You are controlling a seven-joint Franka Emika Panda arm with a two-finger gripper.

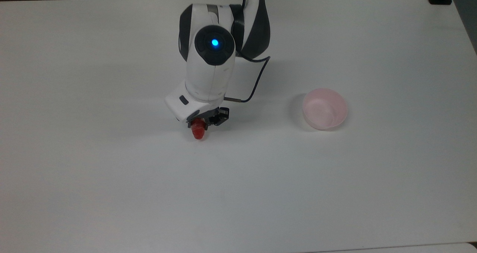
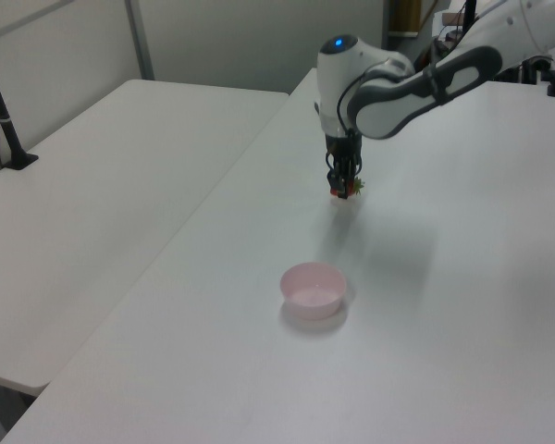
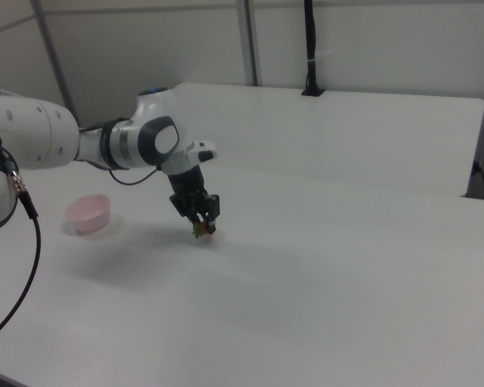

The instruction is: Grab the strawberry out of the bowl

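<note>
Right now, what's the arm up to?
The Panda arm's claw is shut on the strawberry, holding it low over the white table. The pink bowl sits empty, well off toward the top view's right of the claw. The strawberry is out of the bowl and in the claw's grip; whether it touches the table cannot be told.

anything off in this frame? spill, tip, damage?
Nothing stands out. The bowl sits upright and empty on the table. The strawberry is gripped in the end effector, low over the table and well to the top view's left of the bowl. No spill or damage visible.
</note>
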